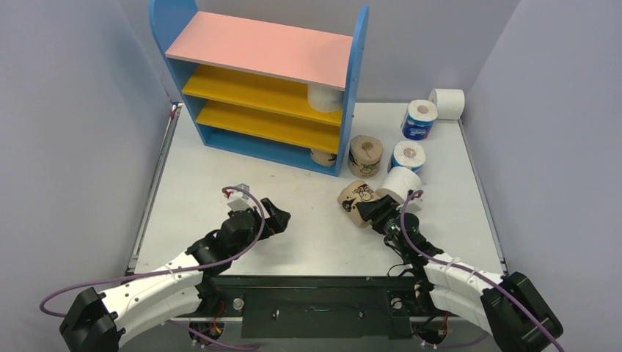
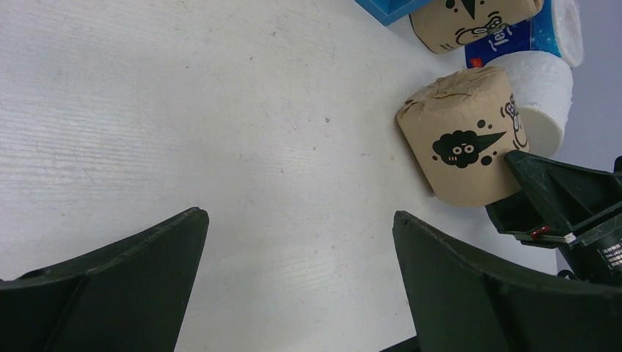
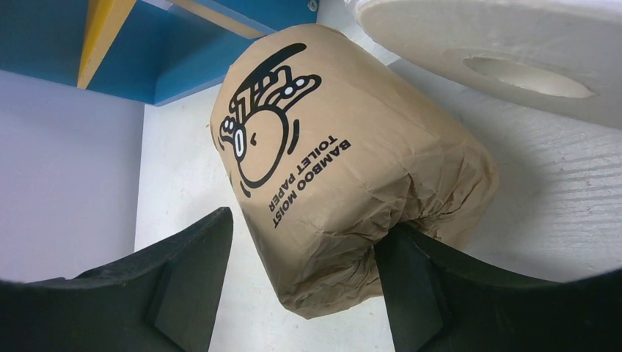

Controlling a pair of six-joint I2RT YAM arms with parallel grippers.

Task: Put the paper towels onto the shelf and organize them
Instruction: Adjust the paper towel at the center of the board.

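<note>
Tan roll (image 3: pixel 345 183) between right fingers (image 3: pixel 433 301); shelved white roll (image 1: pixel 325 97) partly hidden.

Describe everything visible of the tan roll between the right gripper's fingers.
The tan roll is wrapped in crinkled brown paper gathered at the ends, with black cartoon prints and "BAMBOO MOIST TOILET PAPER". It lies on its side on the table, between the right gripper's fingers. One finger touches its end, the other is apart.
</note>
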